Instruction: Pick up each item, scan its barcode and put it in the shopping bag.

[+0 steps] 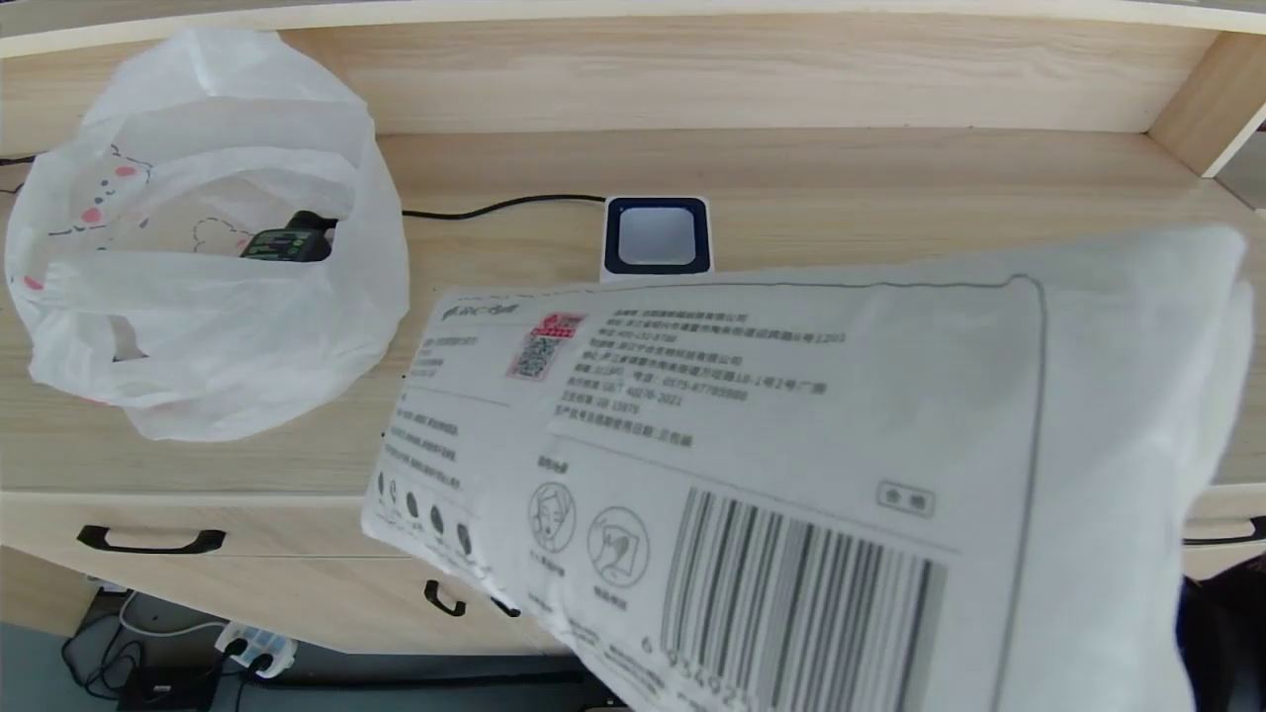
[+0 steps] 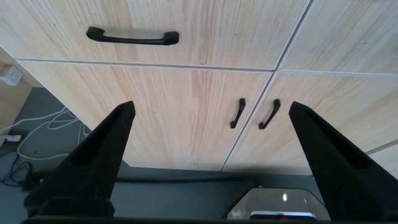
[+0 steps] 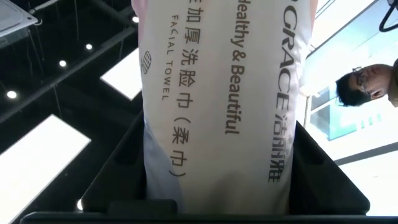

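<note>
A large white facial towel pack hangs in the air over the counter's front edge, close to the head camera, its printed back and barcode turned upward. My right gripper is shut on this pack, one finger on each side, and it faces the ceiling. The blue-framed barcode scanner lies flat on the wooden counter just beyond the pack's far edge. The white shopping bag stands open at the left of the counter. My left gripper is open and holds nothing, low in front of the cabinet doors.
A dark item lies inside the bag. The scanner's black cable runs left toward the bag. A raised back wall and a right side panel bound the counter. Drawer handles and door handles sit below.
</note>
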